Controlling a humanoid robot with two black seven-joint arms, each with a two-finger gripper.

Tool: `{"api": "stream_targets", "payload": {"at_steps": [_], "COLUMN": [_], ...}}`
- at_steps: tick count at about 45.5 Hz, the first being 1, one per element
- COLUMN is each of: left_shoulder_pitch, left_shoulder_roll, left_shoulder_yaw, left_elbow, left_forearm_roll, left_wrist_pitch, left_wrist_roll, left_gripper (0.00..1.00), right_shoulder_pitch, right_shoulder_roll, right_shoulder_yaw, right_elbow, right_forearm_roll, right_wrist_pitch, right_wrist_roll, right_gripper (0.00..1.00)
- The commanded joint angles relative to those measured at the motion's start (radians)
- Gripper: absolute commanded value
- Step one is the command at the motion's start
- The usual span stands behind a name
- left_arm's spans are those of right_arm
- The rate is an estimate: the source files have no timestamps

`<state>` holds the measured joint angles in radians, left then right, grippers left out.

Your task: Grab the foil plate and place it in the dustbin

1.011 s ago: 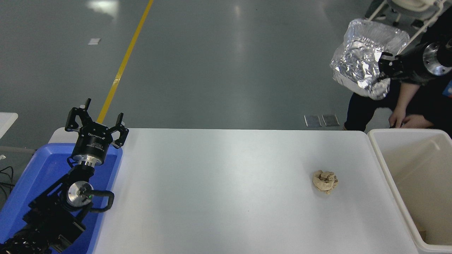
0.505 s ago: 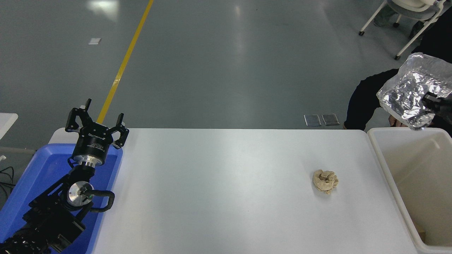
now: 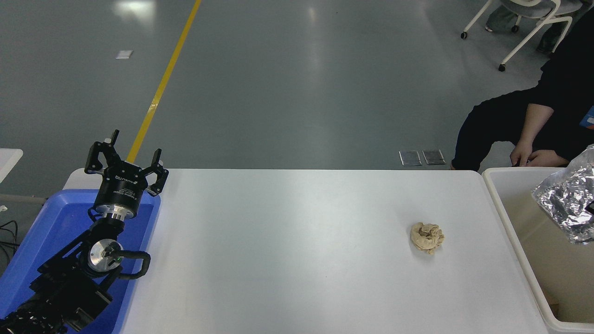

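Note:
The foil plate, crumpled and shiny silver, hangs at the picture's right edge over the open dustbin, a cream-white tub at the table's right end. Only a black sliver of my right gripper shows at the plate's right side, shut on the foil; the rest of that arm is out of frame. My left gripper is parked open at the lower left, above the blue tray, with nothing between its fingers.
A tan paper wad lies on the white table left of the dustbin. A blue tray sits under the left arm. A person in black crouches behind the dustbin, hands near its far rim.
My right gripper has carried the foil plate down and to the right, from high beyond the table's far corner to over the dustbin. The left arm has stayed still.

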<state>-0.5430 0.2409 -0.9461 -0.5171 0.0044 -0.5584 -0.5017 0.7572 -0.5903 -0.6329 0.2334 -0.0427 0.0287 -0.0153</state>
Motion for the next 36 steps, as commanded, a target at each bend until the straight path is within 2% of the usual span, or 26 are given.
{"api": "stream_targets", "payload": {"at_steps": [1,9,10,13,15,19,20,36], "left_shoulder_pitch": [0.000,0.000,0.000,0.000,0.000,0.000,0.000,-0.002], "left_shoulder_roll": [0.000,0.000,0.000,0.000,0.000,0.000,0.000,0.000], "left_shoulder_yaw": [0.000,0.000,0.000,0.000,0.000,0.001,0.000,0.001], "left_elbow": [0.000,0.000,0.000,0.000,0.000,0.000,0.000,-0.001], "left_forearm_roll": [0.000,0.000,0.000,0.000,0.000,0.000,0.000,0.000], "left_wrist_pitch": [0.000,0.000,0.000,0.000,0.000,0.000,0.000,-0.002], "left_wrist_roll": [0.000,0.000,0.000,0.000,0.000,0.000,0.000,0.002], "left_gripper": [0.98,0.98,0.98,0.98,0.98,0.98,0.98,0.98], "right_shoulder_pitch": [-0.061,-0.067,-0.067,-0.067,-0.068,-0.067,-0.067,0.059], "right_shoulder_roll": [0.001,0.000,0.000,0.000,0.000,0.000,0.000,0.041], "right_shoulder_yaw": [0.035,0.035,0.035,0.035,0.033,0.033,0.033,0.015], "right_elbow": [-0.002,-0.003,-0.005,-0.014,-0.020,-0.020,-0.020,-0.005], "right_forearm_roll": [0.000,0.000,0.000,0.000,0.000,0.000,0.000,0.000], "right_wrist_pitch": [-0.035,-0.041,-0.047,-0.078,-0.104,-0.141,-0.144,-0.135], "right_wrist_roll": [0.000,0.000,0.000,0.000,0.000,0.001,0.000,0.002], "right_gripper": [0.00,0.00,0.06,0.56,0.80,0.98,1.00,1.00]}}
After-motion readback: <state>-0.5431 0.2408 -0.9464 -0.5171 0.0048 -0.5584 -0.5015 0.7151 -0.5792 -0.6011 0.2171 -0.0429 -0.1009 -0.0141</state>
